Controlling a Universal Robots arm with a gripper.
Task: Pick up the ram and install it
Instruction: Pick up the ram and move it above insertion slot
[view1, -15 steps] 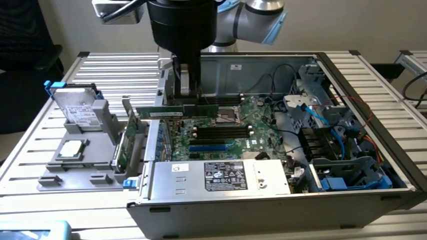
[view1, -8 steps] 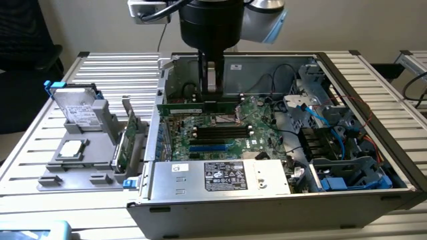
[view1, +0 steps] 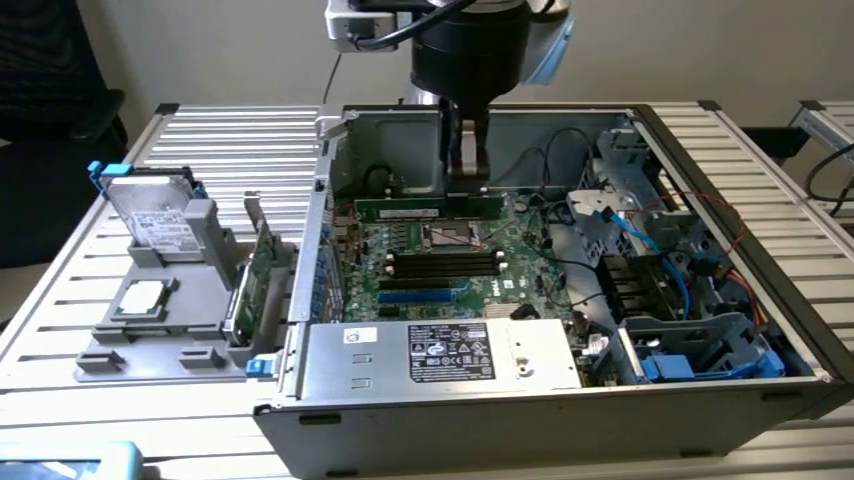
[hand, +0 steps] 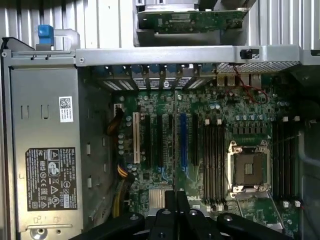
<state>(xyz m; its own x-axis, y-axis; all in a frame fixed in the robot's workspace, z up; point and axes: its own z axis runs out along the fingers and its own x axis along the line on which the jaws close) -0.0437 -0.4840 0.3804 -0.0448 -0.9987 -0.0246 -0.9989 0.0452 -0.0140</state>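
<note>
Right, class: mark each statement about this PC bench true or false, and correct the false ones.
1. The tool grips the ram. True.
2. The case is shut. False: its side is open, showing the board.
3. A hard drive stands in the grey holder at the exterior view's left. True.
4. The power supply lies outside the case. False: it sits inside the case.

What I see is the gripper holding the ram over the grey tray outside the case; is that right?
Not quite. In the exterior view the gripper holds the ram inside the open case, above the motherboard; the grey tray sits outside, to the exterior view's left.
</note>
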